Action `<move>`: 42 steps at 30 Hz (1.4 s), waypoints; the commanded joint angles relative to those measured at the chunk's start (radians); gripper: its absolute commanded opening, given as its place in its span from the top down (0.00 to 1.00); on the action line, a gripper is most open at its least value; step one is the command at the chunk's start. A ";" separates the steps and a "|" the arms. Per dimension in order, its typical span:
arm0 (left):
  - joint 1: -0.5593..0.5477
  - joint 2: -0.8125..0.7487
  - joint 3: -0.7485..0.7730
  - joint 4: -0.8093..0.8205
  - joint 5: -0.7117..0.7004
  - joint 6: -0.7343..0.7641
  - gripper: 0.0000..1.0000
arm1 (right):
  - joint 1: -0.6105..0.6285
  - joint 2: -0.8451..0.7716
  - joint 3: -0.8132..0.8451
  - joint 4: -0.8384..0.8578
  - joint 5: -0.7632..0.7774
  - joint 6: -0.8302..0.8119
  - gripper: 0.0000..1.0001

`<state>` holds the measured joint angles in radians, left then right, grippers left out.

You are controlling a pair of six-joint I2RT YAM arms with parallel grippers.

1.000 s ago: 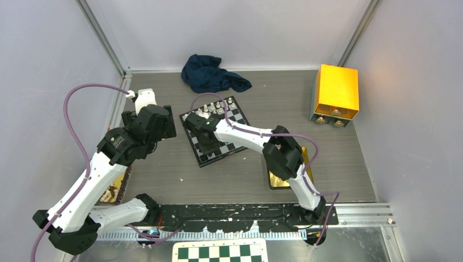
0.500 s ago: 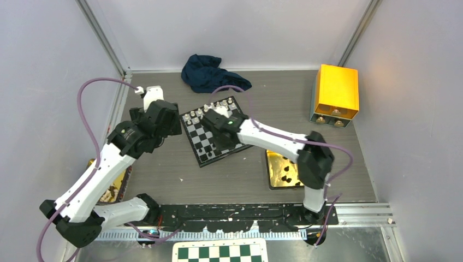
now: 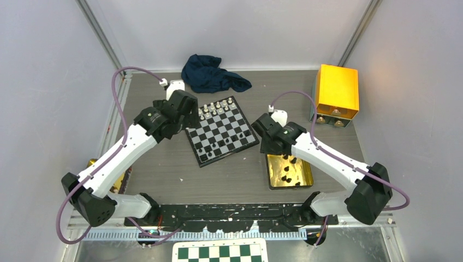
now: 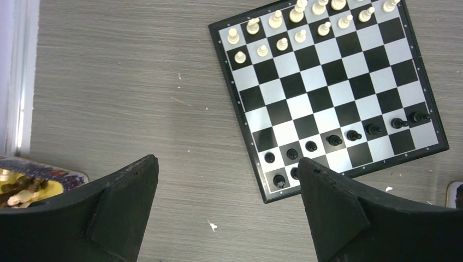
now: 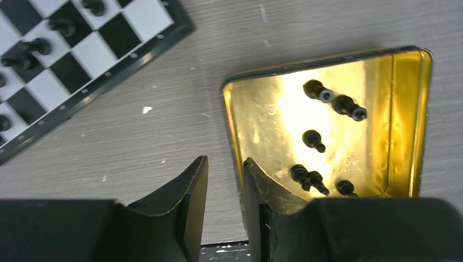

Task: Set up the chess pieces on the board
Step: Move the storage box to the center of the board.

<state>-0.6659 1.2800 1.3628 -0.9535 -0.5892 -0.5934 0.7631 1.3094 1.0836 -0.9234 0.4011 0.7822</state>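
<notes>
The small black-and-silver board [image 3: 225, 129] lies mid-table, also in the left wrist view [image 4: 327, 90]. White pieces [image 4: 284, 33] fill its far rows. Black pieces [image 4: 333, 140] stand along its near rows. More black pieces [image 5: 314, 139] lie loose in a gold tray [image 5: 262, 109], which also shows in the top view [image 3: 275, 177]. My right gripper [image 5: 225, 161] hangs over the tray's left rim, jaws a narrow gap apart and empty; in the top view [image 3: 266, 143] it is right of the board. My left gripper [image 4: 227, 162] is wide open and empty, high over bare table left of the board [image 3: 183, 123].
A second tray [image 4: 33, 183] with pieces lies at the left table edge. A dark blue cloth [image 3: 213, 73] lies at the back. A yellow box [image 3: 336, 93] stands at the back right. A green-and-white checkered board [image 3: 221, 252] lies below the arm bases.
My right gripper has left the board and swung right to the gold tray. My left arm has reached farther out, toward the board's far left corner.
</notes>
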 commanded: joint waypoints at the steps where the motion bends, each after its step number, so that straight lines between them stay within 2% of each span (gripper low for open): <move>1: -0.020 0.020 0.054 0.064 0.018 0.004 0.01 | -0.058 -0.042 -0.056 0.030 0.040 0.058 0.64; 11: -0.030 0.019 0.055 0.053 0.009 0.004 0.01 | -0.135 0.010 -0.116 0.138 -0.023 0.034 0.64; 20: -0.029 0.022 0.052 0.047 0.001 0.016 0.01 | -0.164 0.114 -0.094 0.227 -0.046 0.010 0.64; 42: -0.027 0.064 0.076 0.068 -0.034 0.079 0.00 | -0.209 0.218 -0.046 0.273 -0.081 0.001 0.63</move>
<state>-0.6918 1.3487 1.3911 -0.9302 -0.5934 -0.5365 0.5621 1.5333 0.9974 -0.6743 0.3119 0.7887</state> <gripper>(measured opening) 0.994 0.366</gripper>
